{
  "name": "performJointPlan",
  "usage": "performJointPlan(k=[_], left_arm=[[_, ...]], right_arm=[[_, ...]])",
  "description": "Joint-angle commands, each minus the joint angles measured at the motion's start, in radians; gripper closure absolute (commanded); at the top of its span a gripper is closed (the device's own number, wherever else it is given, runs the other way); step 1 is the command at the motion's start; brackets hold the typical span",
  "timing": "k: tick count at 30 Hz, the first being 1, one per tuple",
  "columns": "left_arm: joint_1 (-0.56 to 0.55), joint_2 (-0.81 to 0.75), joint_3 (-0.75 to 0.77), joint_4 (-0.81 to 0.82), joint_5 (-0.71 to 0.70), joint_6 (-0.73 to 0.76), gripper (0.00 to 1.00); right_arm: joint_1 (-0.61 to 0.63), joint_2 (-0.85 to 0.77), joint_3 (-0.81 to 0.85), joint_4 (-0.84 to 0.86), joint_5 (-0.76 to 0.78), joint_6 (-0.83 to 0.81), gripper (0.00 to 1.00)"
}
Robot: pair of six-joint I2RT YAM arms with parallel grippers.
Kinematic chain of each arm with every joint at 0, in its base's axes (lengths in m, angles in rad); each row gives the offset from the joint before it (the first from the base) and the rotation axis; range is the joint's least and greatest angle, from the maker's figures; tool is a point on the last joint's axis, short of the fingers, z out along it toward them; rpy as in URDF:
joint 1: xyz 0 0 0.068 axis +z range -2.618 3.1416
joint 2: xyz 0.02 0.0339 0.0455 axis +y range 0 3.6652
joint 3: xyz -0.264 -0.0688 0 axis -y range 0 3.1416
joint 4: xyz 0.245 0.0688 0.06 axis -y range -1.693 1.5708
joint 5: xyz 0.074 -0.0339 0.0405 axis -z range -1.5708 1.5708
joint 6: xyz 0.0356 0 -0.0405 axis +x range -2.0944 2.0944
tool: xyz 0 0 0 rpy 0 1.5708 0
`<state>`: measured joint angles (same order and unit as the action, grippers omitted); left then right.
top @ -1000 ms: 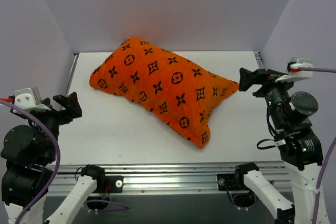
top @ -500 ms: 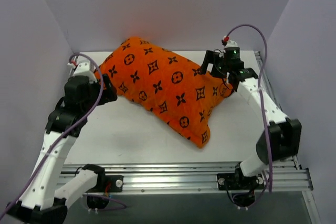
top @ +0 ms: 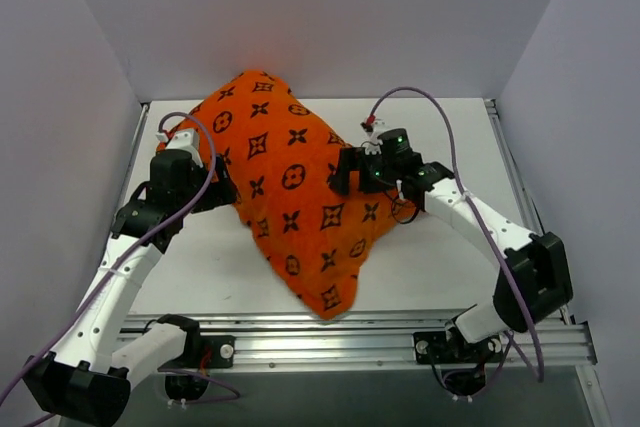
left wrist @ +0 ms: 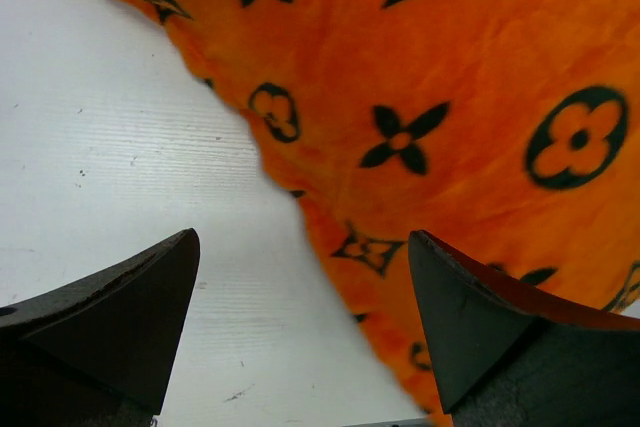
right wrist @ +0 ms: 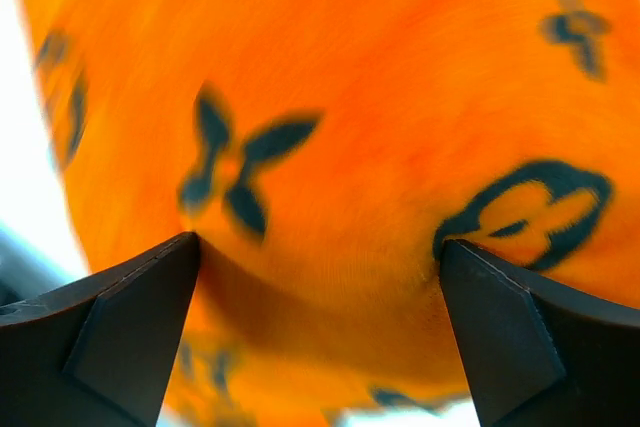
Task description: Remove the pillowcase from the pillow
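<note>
The orange pillowcase (top: 290, 187) with black flower and star motifs covers the whole pillow, which is hidden inside it. It lies across the middle of the table, one corner near the front rail. My left gripper (top: 222, 190) is open at the case's left edge; in the left wrist view the orange edge (left wrist: 400, 147) runs between the spread fingers, the right finger (left wrist: 480, 327) over fabric. My right gripper (top: 340, 172) is open and pressed against the case's right side; orange fabric (right wrist: 330, 147) fills the right wrist view and bulges between the two fingers.
The white table (top: 450, 132) has a metal rail (top: 330, 325) along its front edge. Purple-grey walls close the left, back and right sides. Bare table shows right of the case and at the front left (top: 200, 267).
Both arms moved in to the case from the sides. The right gripper pushed the case leftward; its right end swung in and its front corner slid toward the front rail.
</note>
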<state>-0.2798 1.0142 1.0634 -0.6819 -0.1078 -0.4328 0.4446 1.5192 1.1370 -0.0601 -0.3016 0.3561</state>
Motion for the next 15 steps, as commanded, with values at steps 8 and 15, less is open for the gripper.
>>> performJointPlan(k=[8, 15], left_arm=[[0.004, 0.076, 0.058, 0.100, 0.042, -0.003, 0.06], [0.011, 0.118, 0.102, 0.096, 0.016, 0.025, 0.06]], right_arm=[[0.218, -0.289, -0.097, -0.164, -0.071, 0.150, 0.00], [0.091, -0.177, 0.044, -0.104, -0.089, 0.106, 0.00]])
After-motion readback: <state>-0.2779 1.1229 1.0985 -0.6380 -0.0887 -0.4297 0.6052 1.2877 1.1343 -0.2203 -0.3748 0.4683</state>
